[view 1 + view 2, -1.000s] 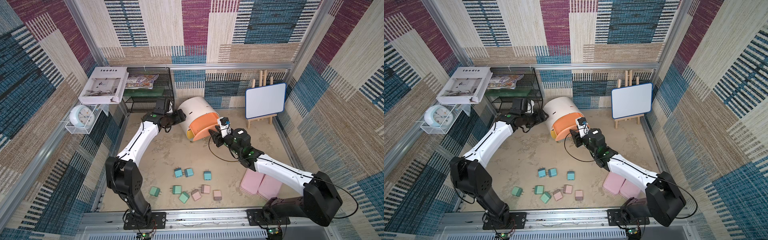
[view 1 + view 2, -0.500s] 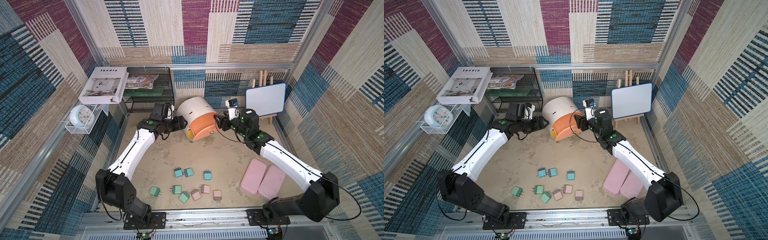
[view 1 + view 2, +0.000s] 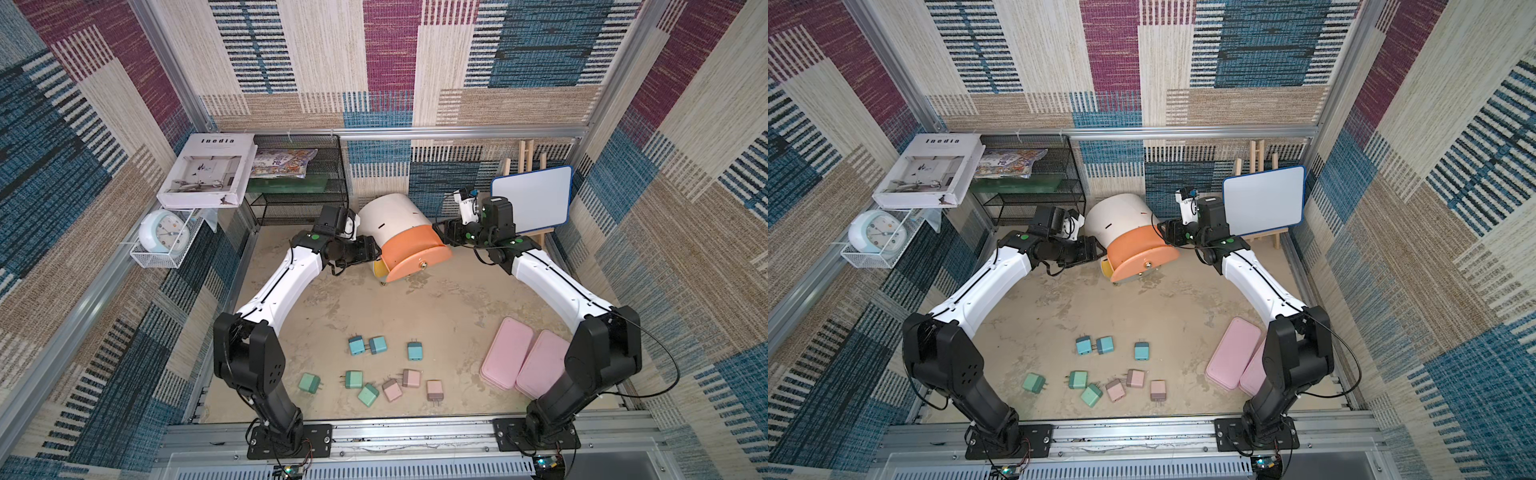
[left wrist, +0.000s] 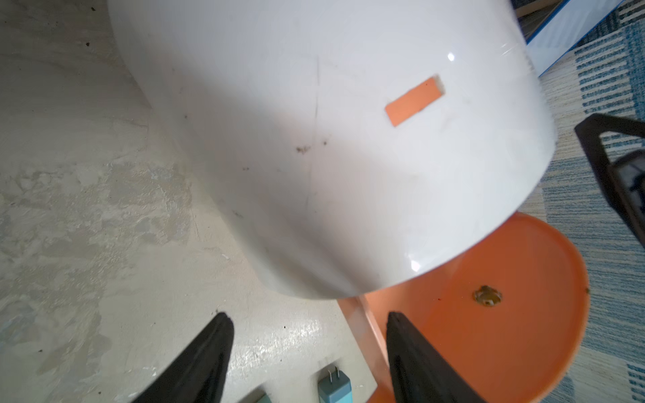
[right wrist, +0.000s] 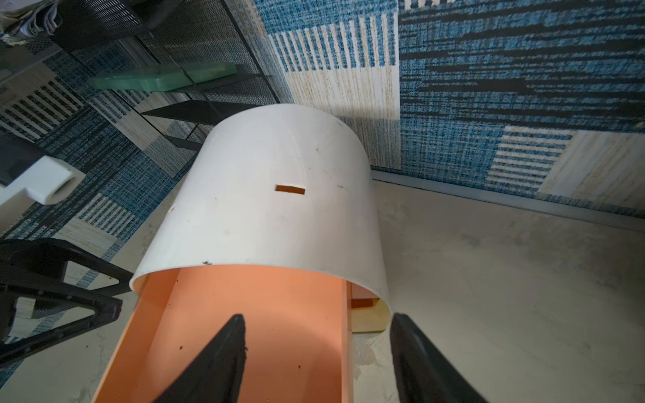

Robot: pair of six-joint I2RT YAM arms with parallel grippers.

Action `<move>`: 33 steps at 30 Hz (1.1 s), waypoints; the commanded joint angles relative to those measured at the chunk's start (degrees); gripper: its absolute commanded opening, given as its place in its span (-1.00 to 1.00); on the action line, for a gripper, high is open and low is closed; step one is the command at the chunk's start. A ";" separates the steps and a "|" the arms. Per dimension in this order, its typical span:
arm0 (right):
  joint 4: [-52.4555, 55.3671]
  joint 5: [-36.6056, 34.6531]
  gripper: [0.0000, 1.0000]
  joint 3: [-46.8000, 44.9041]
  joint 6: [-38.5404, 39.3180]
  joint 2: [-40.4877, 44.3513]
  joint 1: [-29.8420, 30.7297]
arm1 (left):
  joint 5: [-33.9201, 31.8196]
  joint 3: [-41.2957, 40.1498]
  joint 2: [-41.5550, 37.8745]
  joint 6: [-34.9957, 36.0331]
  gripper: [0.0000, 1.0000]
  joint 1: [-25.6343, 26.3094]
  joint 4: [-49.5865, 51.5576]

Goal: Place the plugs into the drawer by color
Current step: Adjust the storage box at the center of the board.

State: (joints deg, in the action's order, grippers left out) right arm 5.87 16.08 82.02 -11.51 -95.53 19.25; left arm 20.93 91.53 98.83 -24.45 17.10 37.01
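The drawer cabinet [image 3: 390, 216] is a white barrel at the back middle, with its orange top drawer [image 3: 415, 253] pulled out forward; a yellow front [image 3: 378, 269] peeks out below. My left gripper [image 3: 372, 249] is open at the orange drawer's left side, and in the left wrist view [image 4: 307, 322] the drawer's side wall lies between its fingers. My right gripper [image 3: 439, 233] is open at the drawer's right side, straddling that wall [image 5: 316, 319]. The plugs lie on the floor near the front: three blue [image 3: 356, 345], three green [image 3: 353, 379], three pink [image 3: 411, 378].
A black wire rack [image 3: 299, 187] stands at the back left, with a book [image 3: 208, 174] and a clock [image 3: 164, 235] beside it. A whiteboard on an easel [image 3: 530, 203] stands at the back right. Two flat pink boxes [image 3: 507, 357] lie at the front right.
The right gripper has swung from the orange drawer's front round to its right side and opened wider. The left gripper has slid forward along the cabinet to the drawer's left side, its jaws narrowing.
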 commanded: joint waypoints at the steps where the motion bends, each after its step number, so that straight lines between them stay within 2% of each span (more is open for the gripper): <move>1: -0.59 1.66 0.38 0.66 -0.69 -1.03 -0.11 | 0.16 2.24 1.73 -0.07 0.37 0.04 0.48; 5: -0.86 2.03 0.39 1.38 -0.59 -2.36 -0.25 | 0.62 5.58 4.61 -0.51 0.24 0.12 0.66; 14: -0.34 0.46 0.37 2.83 -0.01 -2.69 -0.60 | -0.46 11.72 9.07 -0.10 0.17 0.30 2.04; 20: 1.91 -1.80 0.31 2.68 -0.46 1.77 -0.35 | -2.51 10.42 4.99 0.08 0.20 0.30 3.15; 23: 2.86 -6.84 0.29 -0.52 -0.55 6.32 2.01 | -3.88 7.58 0.97 0.10 0.22 0.30 3.15; 27: 5.64 -18.74 0.28 -7.50 -1.06 13.04 9.00 | -3.96 2.76 -4.90 0.57 0.25 0.30 3.20; 33: 9.85 -31.49 0.20 -20.79 -12.04 21.76 21.83 | -4.02 -6.75 -13.00 1.02 0.27 0.39 2.24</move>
State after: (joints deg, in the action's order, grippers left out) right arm 12.71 -6.13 64.49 -17.06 -76.09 37.34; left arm 17.30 87.48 87.85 -24.32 17.43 39.51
